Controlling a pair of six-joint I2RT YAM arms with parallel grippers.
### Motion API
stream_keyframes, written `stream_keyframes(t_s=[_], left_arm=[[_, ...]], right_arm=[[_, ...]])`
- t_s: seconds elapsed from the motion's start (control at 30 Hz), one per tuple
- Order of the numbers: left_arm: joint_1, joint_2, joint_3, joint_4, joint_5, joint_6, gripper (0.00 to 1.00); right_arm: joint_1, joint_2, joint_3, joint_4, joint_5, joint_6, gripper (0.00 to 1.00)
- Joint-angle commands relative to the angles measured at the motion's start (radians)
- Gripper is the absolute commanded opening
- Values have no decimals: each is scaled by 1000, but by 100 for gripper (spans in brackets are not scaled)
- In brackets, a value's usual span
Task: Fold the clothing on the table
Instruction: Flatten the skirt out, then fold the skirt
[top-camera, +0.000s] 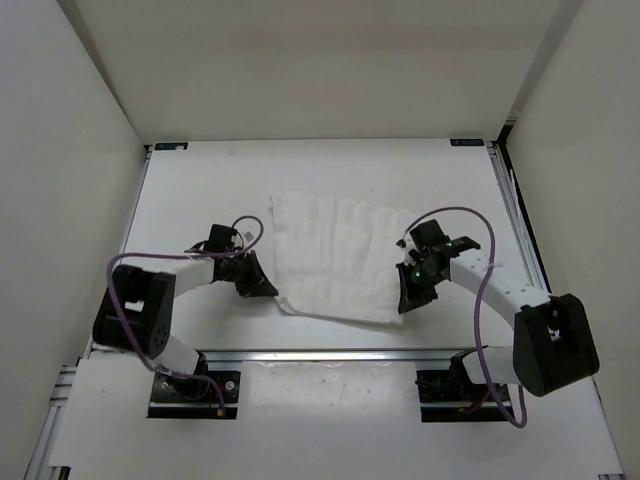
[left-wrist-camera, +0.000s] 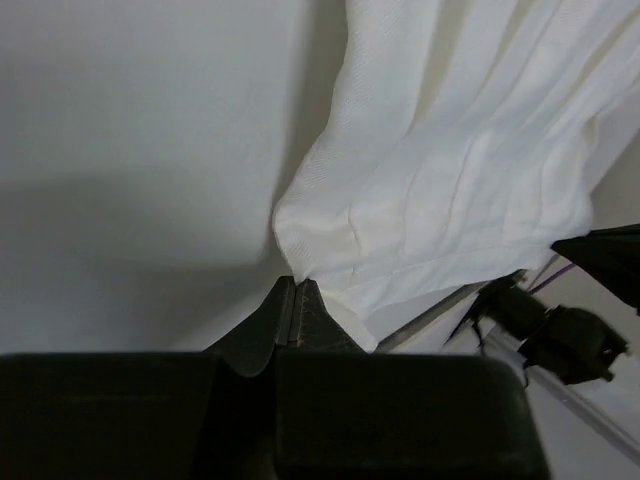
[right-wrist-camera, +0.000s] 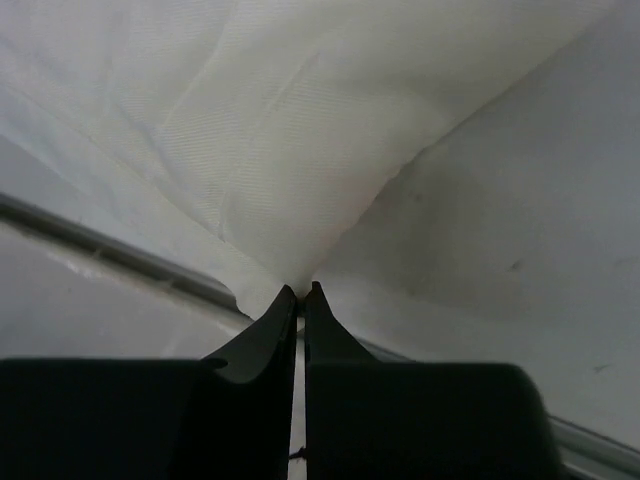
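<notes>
The clothing (top-camera: 340, 255) is a white pleated garment lying near the middle of the table (top-camera: 190, 200), its near edge lifted slightly. My left gripper (top-camera: 268, 288) is shut on the garment's near left corner. In the left wrist view the fabric (left-wrist-camera: 450, 170) runs up and to the right from the pinched tips (left-wrist-camera: 296, 283). My right gripper (top-camera: 405, 300) is shut on the near right corner. The right wrist view has the cloth (right-wrist-camera: 300, 130) drawn into a point between the closed fingers (right-wrist-camera: 302, 291).
A metal rail (top-camera: 330, 355) runs along the table's front edge, just behind both arm bases. White walls (top-camera: 70, 150) close in the left, right and back sides. Purple cables (top-camera: 480, 290) loop off both arms.
</notes>
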Motion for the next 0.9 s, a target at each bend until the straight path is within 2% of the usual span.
stream_keyframes(t_s=[0.0, 0.07, 0.23, 0.43, 0.67, 0.77, 0.87], left_arm=[[-42, -229, -21, -96, -80, 39, 0], [-64, -262, -36, -139, -85, 32, 0], [-118, -340, -108, -241, -95, -10, 0], [-90, -430, -105, -390, -145, 1, 0], [-73, -493, -176, -460, -180, -30, 0], [-55, -471, -168, -390, -128, -57, 0], [-47, -403, -72, -338, -102, -92, 0]], right_arm=[[34, -120, -21, -128, -112, 20, 0], [16, -134, -34, -172, -178, 23, 0], [91, -145, -84, -254, -206, 37, 0], [86, -226, -106, -369, -275, 58, 0], [168, -315, -157, -420, -316, 169, 0], [114, -332, -158, -432, -339, 157, 0], [18, -325, -128, -443, -370, 111, 0]])
